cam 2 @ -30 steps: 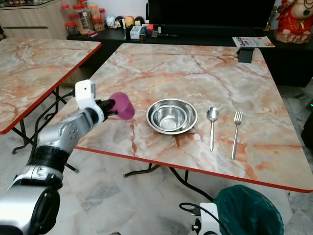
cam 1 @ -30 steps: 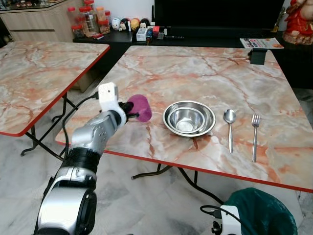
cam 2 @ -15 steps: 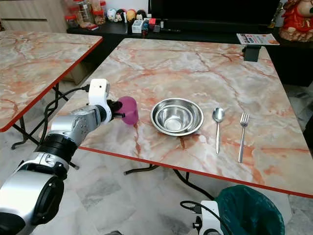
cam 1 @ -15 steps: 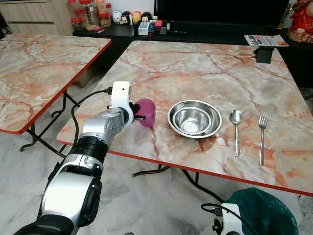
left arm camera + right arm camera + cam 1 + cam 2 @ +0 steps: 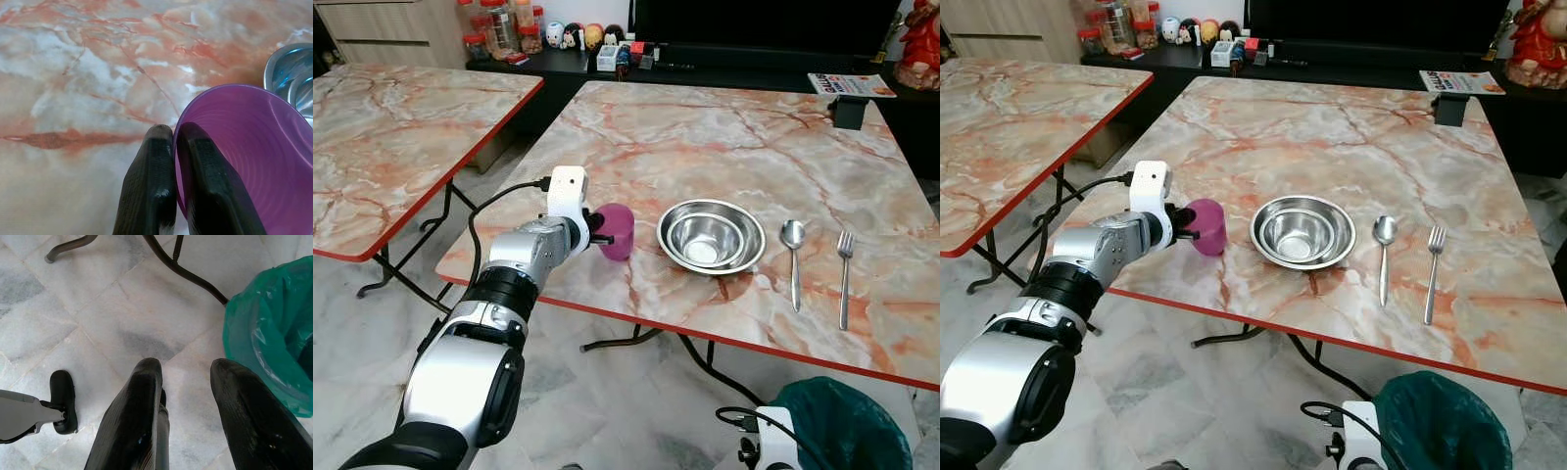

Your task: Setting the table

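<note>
A purple plastic cup (image 5: 617, 231) is over the near left part of the marble table (image 5: 724, 137), just left of the steel bowl (image 5: 710, 235). My left gripper (image 5: 600, 235) is shut on the cup's rim; in the left wrist view one finger (image 5: 149, 186) is outside the cup (image 5: 249, 152) and the other inside it. Whether the cup touches the tabletop I cannot tell. A spoon (image 5: 793, 259) and a fork (image 5: 844, 276) lie to the right of the bowl. My right gripper (image 5: 183, 382) hangs open above the floor beside a green bin bag (image 5: 274, 338).
A second marble table (image 5: 391, 127) stands to the left, with a gap of floor between the two. A dark sideboard with jars and small figures (image 5: 558, 39) runs along the back. A black stand (image 5: 847, 110) sits at the far right edge of the table.
The camera has shifted a little. My left gripper has carried the purple cup lower.
</note>
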### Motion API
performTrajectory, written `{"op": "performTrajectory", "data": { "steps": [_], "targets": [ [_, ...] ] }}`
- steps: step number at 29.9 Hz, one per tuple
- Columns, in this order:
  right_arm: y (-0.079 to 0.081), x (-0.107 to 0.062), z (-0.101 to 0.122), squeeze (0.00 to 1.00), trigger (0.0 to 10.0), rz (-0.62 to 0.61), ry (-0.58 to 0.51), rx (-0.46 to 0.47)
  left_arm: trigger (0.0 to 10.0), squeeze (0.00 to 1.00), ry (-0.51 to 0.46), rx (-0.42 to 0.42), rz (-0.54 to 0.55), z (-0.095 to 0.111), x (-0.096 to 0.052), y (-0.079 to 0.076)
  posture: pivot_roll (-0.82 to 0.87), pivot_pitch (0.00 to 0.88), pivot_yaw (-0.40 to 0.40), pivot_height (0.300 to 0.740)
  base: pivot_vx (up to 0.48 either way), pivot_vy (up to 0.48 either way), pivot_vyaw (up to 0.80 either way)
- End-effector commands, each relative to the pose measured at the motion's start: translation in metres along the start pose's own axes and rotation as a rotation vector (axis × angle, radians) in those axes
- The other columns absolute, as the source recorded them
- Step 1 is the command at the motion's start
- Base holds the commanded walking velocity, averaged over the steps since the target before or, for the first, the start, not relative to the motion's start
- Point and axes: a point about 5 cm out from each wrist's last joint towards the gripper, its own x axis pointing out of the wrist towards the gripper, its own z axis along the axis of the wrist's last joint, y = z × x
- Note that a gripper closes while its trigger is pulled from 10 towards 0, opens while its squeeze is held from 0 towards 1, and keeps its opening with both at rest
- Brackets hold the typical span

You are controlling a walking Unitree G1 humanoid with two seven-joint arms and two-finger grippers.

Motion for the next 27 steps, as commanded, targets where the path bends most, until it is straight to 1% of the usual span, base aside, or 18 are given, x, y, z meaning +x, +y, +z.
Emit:
{"op": "performTrajectory", "data": {
  "steps": [1, 2, 10, 11, 12, 18, 20, 25, 26, 27],
  "targets": [
    [0.003, 0.000, -0.001, 0.00, 10.0, 0.004, 0.009, 0.005, 10.0, 0.51, -0.002, 0.011, -0.008, 0.007, 0.001, -0.003, 0.03, 0.020, 0.036, 0.714, 0.000, 0.000, 0.00],
    [0.003, 0.000, -0.001, 0.00, 10.0, 0.004, 0.009, 0.006, 10.0, 0.58, -0.001, 0.011, -0.009, 0.006, 0.001, -0.003, 0.03, 0.020, 0.036, 0.714, 0.000, 0.000, 0.00],
    [0.003, 0.000, -0.003, 0.00, 10.0, 0.001, 0.011, 0.010, 10.0, 0.58, -0.002, 0.013, -0.022, 0.005, 0.001, -0.005, 0.03, 0.021, 0.037, 0.714, 0.000, 0.000, 0.00],
    [0.003, 0.000, -0.003, 0.00, 10.0, 0.001, 0.011, 0.010, 10.0, 0.48, -0.005, 0.012, -0.025, 0.005, 0.001, -0.005, 0.03, 0.021, 0.035, 0.714, 0.000, 0.000, 0.00],
    [0.002, 0.000, -0.002, 0.00, 10.0, 0.001, 0.011, 0.010, 10.0, 0.00, -0.016, 0.008, -0.022, 0.006, 0.001, -0.005, 0.03, 0.021, 0.034, 0.714, 0.000, 0.000, 0.00],
    [0.001, 0.000, -0.002, 0.00, 10.0, -0.001, 0.009, 0.008, 10.0, 0.00, -0.050, -0.008, -0.017, 0.010, 0.000, -0.003, 0.03, 0.020, 0.029, 0.714, 0.000, 0.000, 0.00],
    [0.001, 0.000, -0.001, 0.00, 10.0, -0.001, 0.007, 0.004, 10.0, 0.00, -0.113, 0.011, 0.005, 0.017, -0.003, 0.002, 0.03, 0.020, 0.024, 0.714, 0.000, 0.000, 0.00],
    [0.000, 0.000, -0.001, 0.00, 10.0, -0.001, 0.007, 0.002, 10.0, 0.00, -0.161, 0.010, 0.002, 0.023, -0.006, 0.003, 0.04, 0.023, 0.019, 0.714, 0.000, 0.000, 0.00],
    [0.000, 0.000, 0.000, 0.00, 10.0, -0.001, 0.007, 0.000, 10.0, 0.00, -0.181, 0.027, 0.000, 0.026, -0.007, 0.004, 0.04, 0.023, 0.019, 0.714, 0.000, 0.000, 0.00],
    [0.000, 0.000, 0.000, 0.00, 10.0, -0.001, 0.006, -0.001, 10.0, 0.00, -0.228, 0.023, -0.001, 0.032, -0.013, 0.009, 0.04, 0.023, 0.017, 0.714, 0.000, 0.000, 0.00]
  ]
}}
